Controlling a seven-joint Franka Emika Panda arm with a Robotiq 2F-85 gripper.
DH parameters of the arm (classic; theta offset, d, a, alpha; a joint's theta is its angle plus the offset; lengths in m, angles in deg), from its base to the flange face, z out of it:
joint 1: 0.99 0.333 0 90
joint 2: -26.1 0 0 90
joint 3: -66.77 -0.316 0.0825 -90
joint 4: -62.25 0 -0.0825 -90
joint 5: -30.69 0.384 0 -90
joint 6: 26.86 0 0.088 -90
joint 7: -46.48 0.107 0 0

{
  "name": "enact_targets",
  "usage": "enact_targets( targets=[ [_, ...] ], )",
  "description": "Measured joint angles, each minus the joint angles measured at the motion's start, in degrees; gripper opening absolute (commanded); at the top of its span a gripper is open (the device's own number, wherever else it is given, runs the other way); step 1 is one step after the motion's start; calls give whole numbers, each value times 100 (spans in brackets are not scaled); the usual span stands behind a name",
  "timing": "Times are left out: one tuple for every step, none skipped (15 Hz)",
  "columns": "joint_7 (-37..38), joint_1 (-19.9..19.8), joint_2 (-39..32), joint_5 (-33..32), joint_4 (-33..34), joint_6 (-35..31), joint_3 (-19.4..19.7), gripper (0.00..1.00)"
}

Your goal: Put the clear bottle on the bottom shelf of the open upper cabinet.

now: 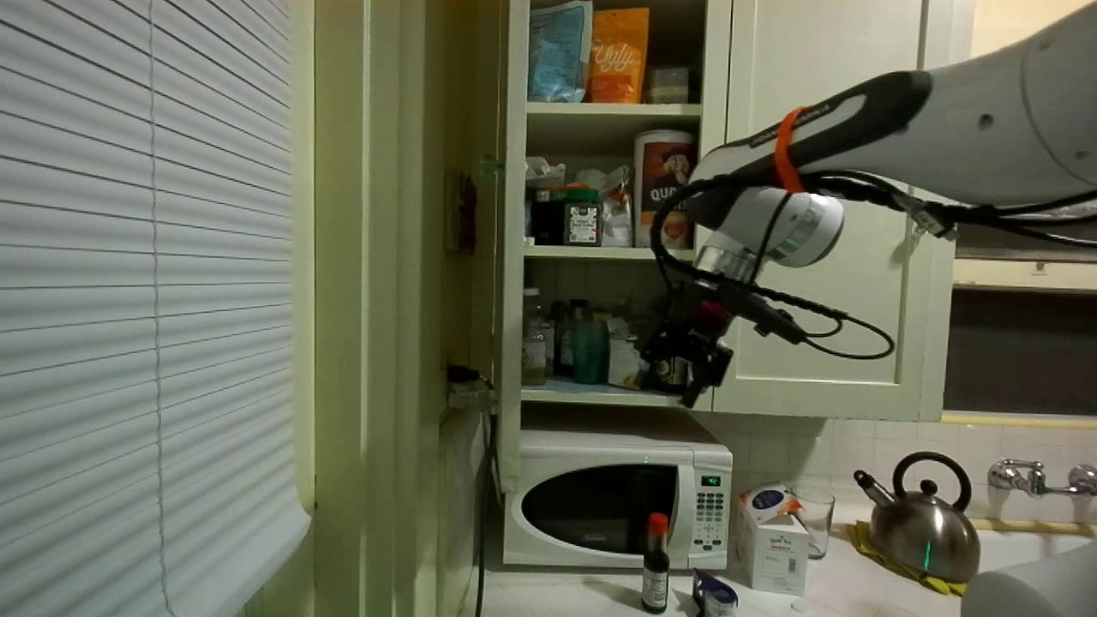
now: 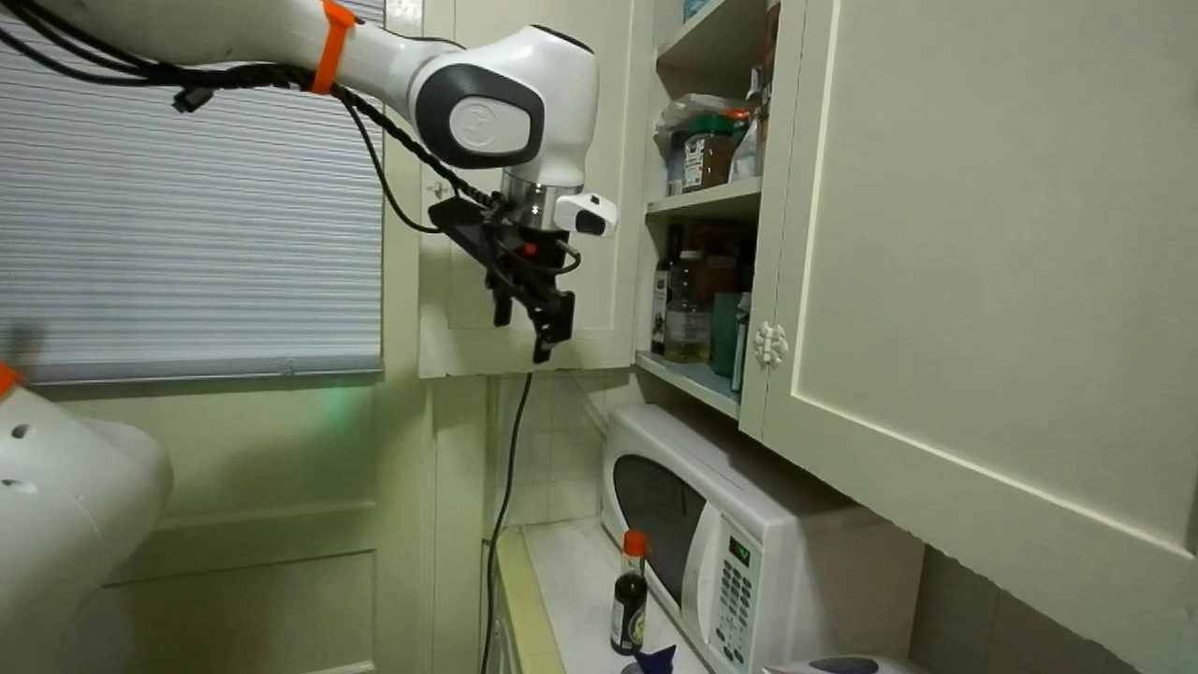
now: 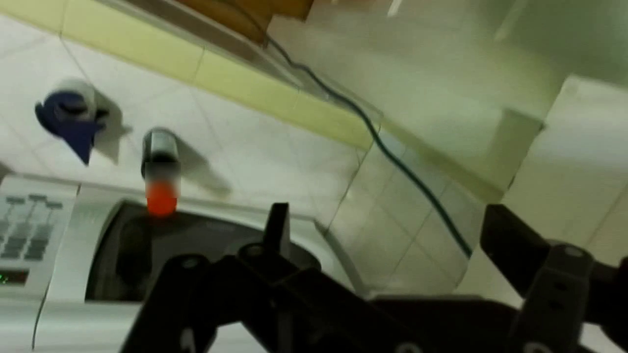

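Observation:
The open upper cabinet (image 1: 717, 51) shows in both exterior views (image 2: 775, 234). Its bottom shelf (image 1: 591, 397) is above the microwave; its edge also shows in an exterior view (image 2: 688, 379). A see-through bottle with a pale cap (image 1: 533, 343) stands on that shelf, also visible in an exterior view (image 2: 690, 314). I cannot tell if it is the task's clear bottle; no other clear bottle shows. My gripper (image 2: 522, 334) hangs fingers down in front of the cabinet, clear of the shelf (image 1: 681, 381). In the wrist view (image 3: 387, 213) its fingers are wide apart with nothing between.
A dark bottle with a red cap (image 1: 656, 566) stands on the counter before the microwave (image 1: 617, 437). Beside it are a blue packet (image 1: 714, 591), a white carton (image 1: 776, 548), a glass and a kettle (image 1: 926, 531). The open cabinet door (image 2: 599, 309) stands behind my gripper.

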Motion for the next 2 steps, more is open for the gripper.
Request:
enact_targets(
  targets=[
    [43,357,135,-154,-228,195,345,100],
    [55,572,234,-222,-392,240,555,100]
  ],
)
